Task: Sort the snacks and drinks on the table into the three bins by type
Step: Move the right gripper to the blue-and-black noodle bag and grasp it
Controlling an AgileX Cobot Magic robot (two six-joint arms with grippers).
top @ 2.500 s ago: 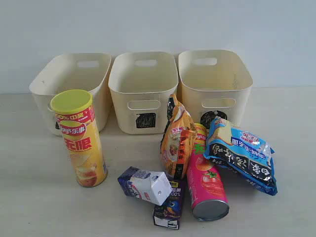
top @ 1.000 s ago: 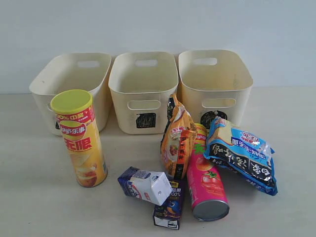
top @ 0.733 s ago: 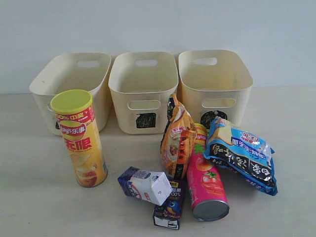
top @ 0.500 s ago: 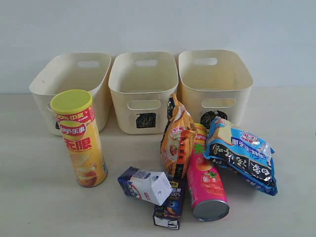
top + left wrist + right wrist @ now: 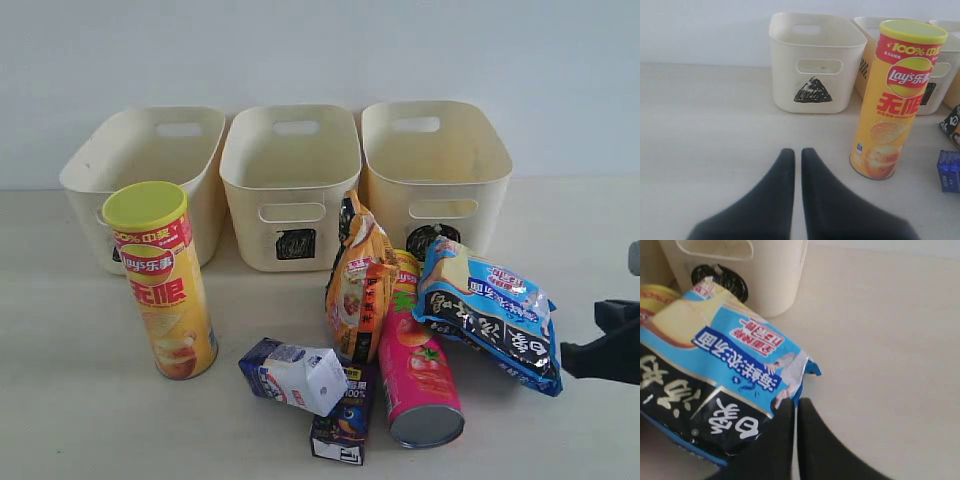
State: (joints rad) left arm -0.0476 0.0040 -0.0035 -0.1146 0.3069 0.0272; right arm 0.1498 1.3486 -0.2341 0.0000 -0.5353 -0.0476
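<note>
Over the pale tabletop [image 5: 80, 400] — white wall [image 5: 300, 50] behind — both arms' jaws are pressed together.

Bright even light, soft faint shadows; wrist views' near foreground blurred

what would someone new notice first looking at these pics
The tall yellow Lay's can stands upright alone at front left, ahead of three cream bins lined along the back. To its right lies a jumble: an orange bag propped up, a pink-red can on its side, and a blue-black bag. The right tool pokes in from the right edge, jaws closed, beside that bag.
</note>
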